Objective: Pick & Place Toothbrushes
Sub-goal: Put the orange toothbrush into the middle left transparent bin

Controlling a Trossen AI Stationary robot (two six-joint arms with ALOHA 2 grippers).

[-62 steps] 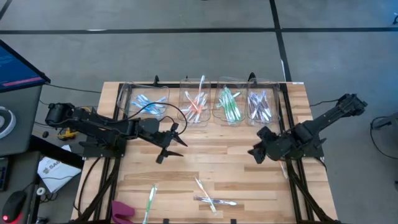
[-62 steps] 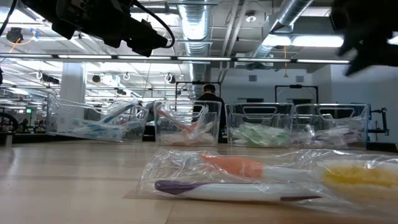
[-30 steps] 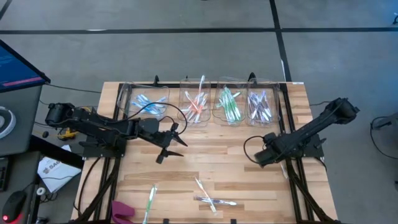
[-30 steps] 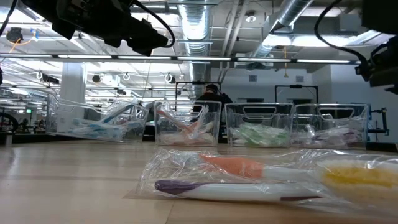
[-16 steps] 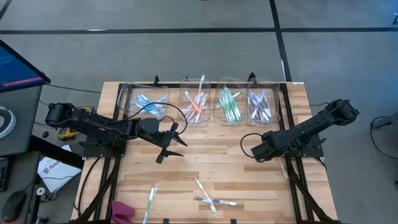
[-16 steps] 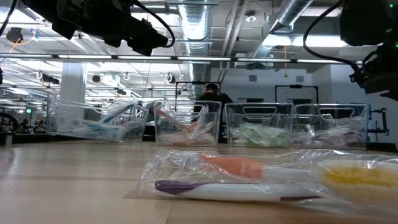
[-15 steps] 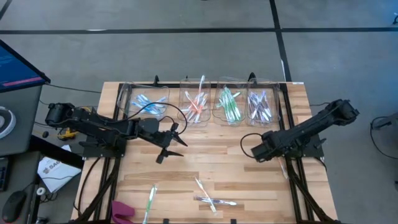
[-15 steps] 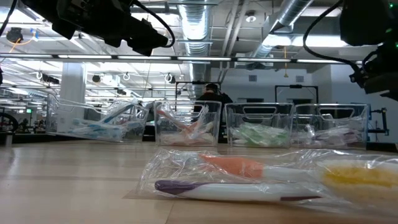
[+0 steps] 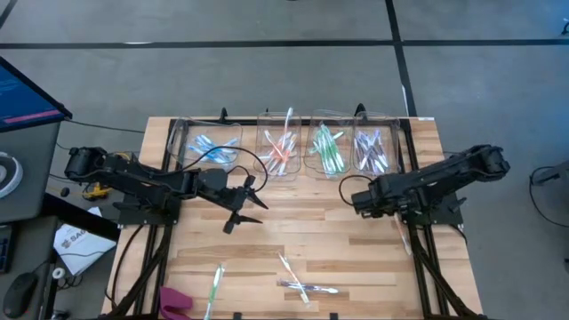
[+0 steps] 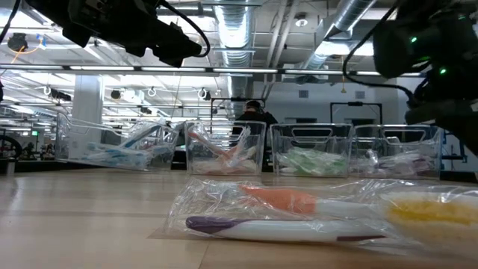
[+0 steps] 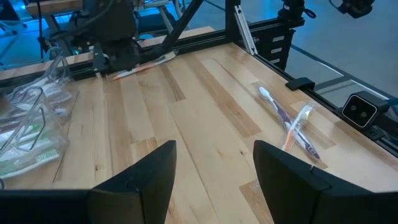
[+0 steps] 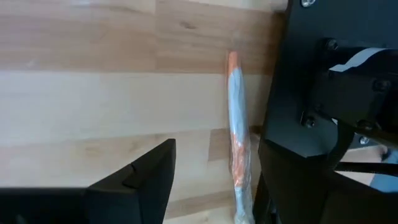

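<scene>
Toothbrushes: most sit sorted by colour in four clear bins (image 9: 283, 142) along the bench's (image 9: 356, 258) far edge — blue, orange-red, green (image 9: 325, 149), purple. Loose ones lie well away from the bins, near the bench's front edge: a crossed pair in wrappers (image 9: 300, 286) approx. opposite the orange-red and green bins, one green-accented brush (image 9: 216, 283) further toward the left-arm side. One more orange-and-blue wrapped brush (image 12: 236, 149) lies on the bench close by the right arm's base, seen in right wrist view.

Left gripper (image 9: 242, 207): hangs over the bench just in front of the blue/orange-red bins, fingers (image 11: 149, 177) apart, nothing between them.

Right gripper (image 9: 357, 201): above the bench just in front of the green/purple bins, fingers (image 12: 146, 177) apart, empty.

A person (image 10: 254, 119) is visible behind the bins in low view.
</scene>
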